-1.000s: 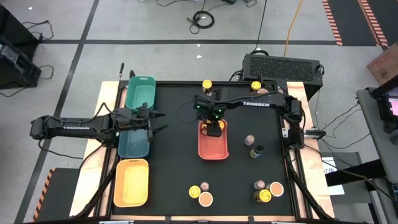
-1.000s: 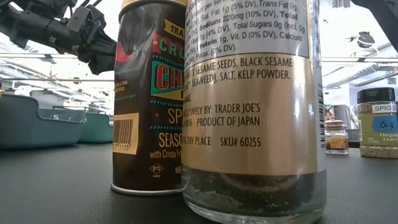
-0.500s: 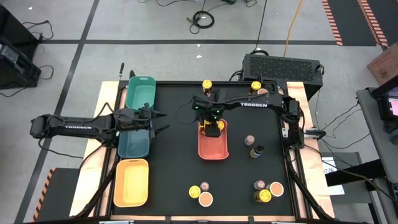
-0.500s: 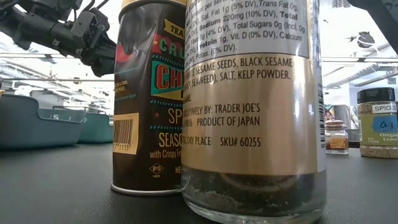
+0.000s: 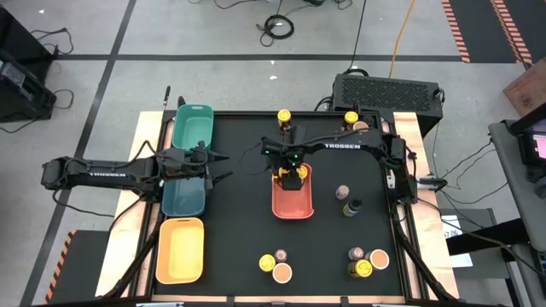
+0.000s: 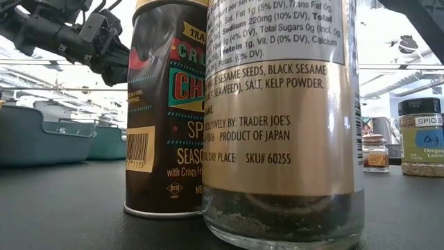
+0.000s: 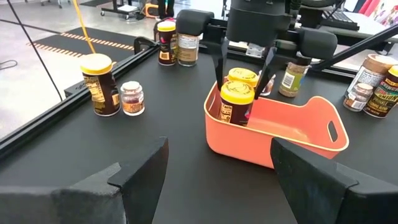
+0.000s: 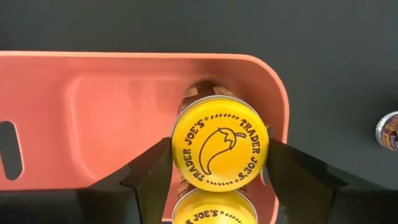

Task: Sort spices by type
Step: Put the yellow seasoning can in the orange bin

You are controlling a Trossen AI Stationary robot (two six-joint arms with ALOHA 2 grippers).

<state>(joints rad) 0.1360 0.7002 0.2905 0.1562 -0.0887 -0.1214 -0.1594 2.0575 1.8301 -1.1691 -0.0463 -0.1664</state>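
Hiding second yellow-lidded jar (image 8: 210,208), right claw (image 8: 217,163)

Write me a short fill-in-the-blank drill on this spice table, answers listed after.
1. The right pincer straddles a jar with a ____ lid.
2. That jar stands inside the ____ tray.
3. In that tray, the number of yellow-lidded jars is ____.
4. The left pincer waits beside the ____ tray.

Answers: yellow; coral; two; teal
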